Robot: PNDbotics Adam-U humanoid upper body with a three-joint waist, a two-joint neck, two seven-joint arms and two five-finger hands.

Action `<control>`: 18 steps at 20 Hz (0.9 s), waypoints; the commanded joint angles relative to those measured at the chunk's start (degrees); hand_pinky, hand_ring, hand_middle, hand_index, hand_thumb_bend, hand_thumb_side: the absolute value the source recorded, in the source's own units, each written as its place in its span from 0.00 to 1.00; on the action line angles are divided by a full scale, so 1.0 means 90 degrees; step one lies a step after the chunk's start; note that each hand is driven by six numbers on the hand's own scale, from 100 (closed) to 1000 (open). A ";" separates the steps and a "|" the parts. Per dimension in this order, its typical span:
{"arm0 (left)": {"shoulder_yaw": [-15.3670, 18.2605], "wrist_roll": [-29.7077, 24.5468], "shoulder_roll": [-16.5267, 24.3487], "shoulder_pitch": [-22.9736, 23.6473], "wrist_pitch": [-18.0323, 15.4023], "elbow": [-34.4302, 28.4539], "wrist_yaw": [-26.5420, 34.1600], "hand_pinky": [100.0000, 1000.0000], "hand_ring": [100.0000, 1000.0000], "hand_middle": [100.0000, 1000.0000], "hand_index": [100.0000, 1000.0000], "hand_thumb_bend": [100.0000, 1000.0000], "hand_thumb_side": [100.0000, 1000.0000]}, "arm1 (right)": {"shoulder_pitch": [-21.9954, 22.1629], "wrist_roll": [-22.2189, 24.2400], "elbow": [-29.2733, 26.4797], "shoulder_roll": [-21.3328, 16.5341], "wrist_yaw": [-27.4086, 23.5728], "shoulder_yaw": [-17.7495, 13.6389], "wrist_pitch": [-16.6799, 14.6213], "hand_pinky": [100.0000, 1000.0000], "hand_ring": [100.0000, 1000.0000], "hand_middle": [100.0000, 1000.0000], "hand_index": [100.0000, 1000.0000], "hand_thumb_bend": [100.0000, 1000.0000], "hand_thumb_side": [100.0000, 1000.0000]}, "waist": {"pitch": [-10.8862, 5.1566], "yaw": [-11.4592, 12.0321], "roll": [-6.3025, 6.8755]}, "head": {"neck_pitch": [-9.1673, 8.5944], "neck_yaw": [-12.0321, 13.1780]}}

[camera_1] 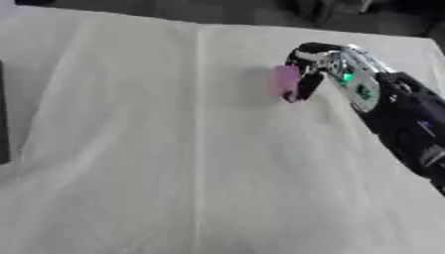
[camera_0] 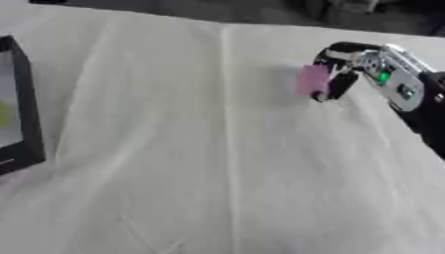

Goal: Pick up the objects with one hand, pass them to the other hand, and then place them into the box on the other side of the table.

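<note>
Right robot hand [camera_0: 347, 69] has its fingers curled round a small pink object [camera_0: 311, 79], over the table [camera_0: 217, 173] well to the right of the box [camera_0: 19, 104]. Only the fingertips seem to pinch it, so it could slip during the handover. Left robot hand isn't visible.
</note>
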 commanded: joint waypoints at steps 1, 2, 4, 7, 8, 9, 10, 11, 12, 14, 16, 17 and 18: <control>0.0112 0.0043 0.0194 -0.0030 -0.0003 -0.0111 -0.0033 0.78 0.68 0.80 0.89 0.18 1.00 | 0.0020 -0.0168 -0.0721 -0.0359 -0.0085 -0.0302 0.0325 0.75 0.67 0.37 0.45 0.08 0.00 | -0.0160 -0.0025 0.0060 | -0.0081 0.0071; 0.0115 0.0052 0.0205 -0.0025 0.0003 -0.0111 -0.0032 0.78 0.68 0.80 0.89 0.18 1.00 | 0.0071 -0.0213 -0.0956 -0.0371 -0.0082 -0.0361 0.0424 0.74 0.66 0.37 0.45 0.04 0.00 | -0.0164 -0.0036 0.0072 | -0.0083 0.0095; 0.0118 0.0070 0.0224 -0.0018 0.0015 -0.0111 -0.0029 0.78 0.68 0.80 0.89 0.18 1.00 | 0.0190 -0.0303 -0.1433 -0.0362 -0.0147 -0.0476 0.0607 0.73 0.63 0.36 0.45 0.01 0.00 | -0.0169 -0.0056 0.0098 | -0.0094 0.0152; 0.0120 0.0093 0.0261 -0.0006 0.0043 -0.0111 -0.0024 0.78 0.68 0.80 0.89 0.18 1.00 | 0.0375 -0.0540 -0.2134 -0.0256 -0.0197 -0.0621 0.0904 0.72 0.61 0.35 0.44 0.00 0.00 | -0.0178 -0.0083 0.0148 | -0.0111 0.0259; 0.0120 0.0100 0.0276 0.0002 0.0056 -0.0111 -0.0022 0.78 0.68 0.80 0.89 0.17 1.00 | 0.0435 -0.0627 -0.2359 -0.0206 -0.0190 -0.0644 0.0998 0.71 0.60 0.35 0.44 0.00 0.00 | -0.0182 -0.0092 0.0170 | -0.0115 0.0311; 0.0119 0.0104 0.0290 0.0009 0.0071 -0.0111 -0.0020 0.78 0.68 0.80 0.89 0.17 1.00 | 0.0489 -0.0704 -0.2562 -0.0155 -0.0162 -0.0648 0.1081 0.71 0.59 0.35 0.44 0.00 0.00 | -0.0187 -0.0100 0.0189 | -0.0117 0.0364; 0.0115 0.0104 0.0303 0.0012 0.0089 -0.0111 -0.0015 0.78 0.68 0.80 0.89 0.17 1.00 | 0.0541 -0.0772 -0.2757 -0.0096 -0.0136 -0.0635 0.1151 0.70 0.58 0.35 0.44 0.00 0.00 | -0.0192 -0.0106 0.0209 | -0.0121 0.0416; 0.0112 0.0103 0.0314 0.0012 0.0107 -0.0111 -0.0010 0.78 0.68 0.80 0.89 0.17 1.00 | 0.0588 -0.0829 -0.2929 -0.0039 -0.0116 -0.0617 0.1218 0.70 0.57 0.35 0.44 0.00 0.00 | -0.0196 -0.0110 0.0227 | -0.0123 0.0461; 0.0109 0.0103 0.0326 0.0015 0.0136 -0.0111 -0.0008 0.78 0.68 0.80 0.89 0.16 1.00 | 0.0634 -0.0899 -0.3115 0.0053 -0.0093 -0.0598 0.1283 0.69 0.57 0.34 0.44 0.00 0.00 | -0.0201 -0.0116 0.0251 | -0.0124 0.0524; 0.0102 0.0099 0.0343 0.0012 0.0194 -0.0111 -0.0011 0.78 0.68 0.80 0.89 0.16 1.00 | 0.0733 -0.1044 -0.3456 0.0254 -0.0031 -0.0564 0.1419 0.68 0.55 0.34 0.44 0.00 0.00 | -0.0206 -0.0124 0.0294 | -0.0131 0.0632; 0.0092 0.0085 0.0362 0.0005 0.0234 -0.0111 -0.0022 0.78 0.68 0.80 0.89 0.16 1.00 | 0.0822 -0.1197 -0.3732 0.0468 0.0060 -0.0541 0.1553 0.67 0.54 0.34 0.44 0.00 0.00 | -0.0210 -0.0130 0.0330 | -0.0131 0.0722; 0.0084 0.0076 0.0376 0.0003 0.0261 -0.0111 -0.0032 0.78 0.68 0.80 0.89 0.15 1.00 | 0.0867 -0.1287 -0.3850 0.0579 0.0127 -0.0529 0.1607 0.67 0.54 0.34 0.43 0.00 0.00 | -0.0212 -0.0131 0.0350 | -0.0131 0.0765; 0.0072 0.0067 0.0392 0.0001 0.0303 -0.0111 -0.0048 0.78 0.68 0.80 0.89 0.15 1.00 | 0.0915 -0.1378 -0.3959 0.0685 0.0203 -0.0507 0.1656 0.66 0.54 0.34 0.44 0.00 0.00 | -0.0216 -0.0132 0.0365 | -0.0130 0.0803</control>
